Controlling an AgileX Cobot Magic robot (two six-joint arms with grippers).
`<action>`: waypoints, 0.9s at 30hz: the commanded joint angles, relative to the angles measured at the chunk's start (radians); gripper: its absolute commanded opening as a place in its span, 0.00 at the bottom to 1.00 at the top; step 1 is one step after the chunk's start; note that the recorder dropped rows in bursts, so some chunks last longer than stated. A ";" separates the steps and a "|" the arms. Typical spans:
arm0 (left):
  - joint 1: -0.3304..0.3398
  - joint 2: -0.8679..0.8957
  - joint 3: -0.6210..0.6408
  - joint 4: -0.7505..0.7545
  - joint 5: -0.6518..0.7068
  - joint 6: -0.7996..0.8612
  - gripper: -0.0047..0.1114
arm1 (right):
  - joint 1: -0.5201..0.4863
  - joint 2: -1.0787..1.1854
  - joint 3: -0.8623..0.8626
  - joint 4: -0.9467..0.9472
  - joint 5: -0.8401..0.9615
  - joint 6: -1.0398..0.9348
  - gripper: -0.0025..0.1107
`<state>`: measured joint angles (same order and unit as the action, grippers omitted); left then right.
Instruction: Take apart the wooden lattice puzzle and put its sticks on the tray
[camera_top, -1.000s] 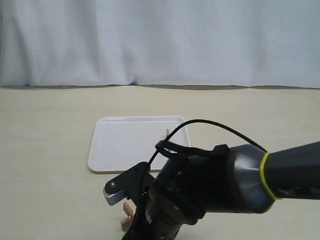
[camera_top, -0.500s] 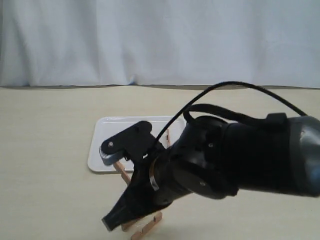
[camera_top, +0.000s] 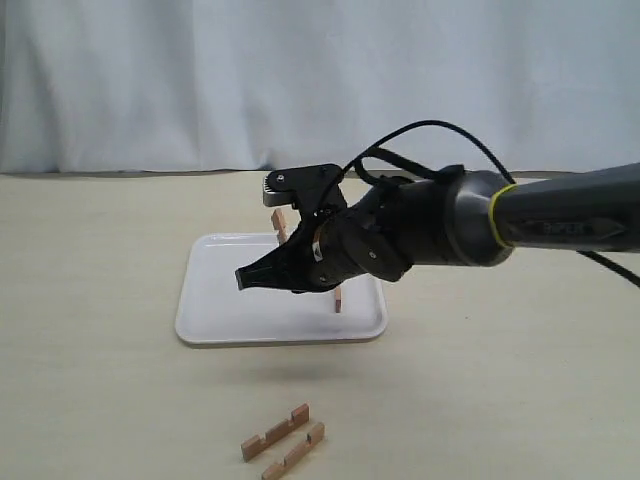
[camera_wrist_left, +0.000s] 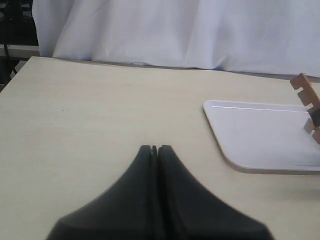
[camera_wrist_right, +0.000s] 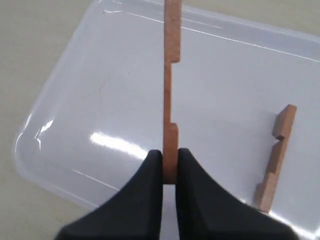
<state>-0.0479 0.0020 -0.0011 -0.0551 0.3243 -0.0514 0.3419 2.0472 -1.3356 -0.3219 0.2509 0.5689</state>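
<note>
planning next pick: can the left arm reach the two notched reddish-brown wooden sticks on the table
Probably yes: the sticks lie in the open, and the right gripper is away over the flat white tray.

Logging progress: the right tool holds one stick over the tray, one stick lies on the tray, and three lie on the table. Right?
Not quite. The exterior view shows two sticks on the table, not three. The rest stands: the right tool holds a stick over the tray, and another stick lies on it.

Beige table (camera_top: 90, 380): white tray (camera_top: 215, 295) sits mid-table. Two notched sticks (camera_top: 276, 432) lie side by side on the bare surface nearer the camera, well apart from the tray.
</note>
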 joint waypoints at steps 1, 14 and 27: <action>0.000 -0.002 0.001 0.002 -0.004 0.001 0.04 | -0.007 0.047 -0.003 -0.027 -0.068 0.015 0.17; 0.000 -0.002 0.001 0.002 -0.009 0.001 0.04 | 0.033 -0.217 0.001 -0.015 0.290 -0.032 0.46; 0.000 -0.002 0.001 0.002 -0.009 0.003 0.04 | 0.179 -0.247 0.121 0.458 0.682 -0.710 0.46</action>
<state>-0.0479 0.0020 -0.0011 -0.0551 0.3243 -0.0514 0.4833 1.8061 -1.2611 -0.0313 0.9208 0.0736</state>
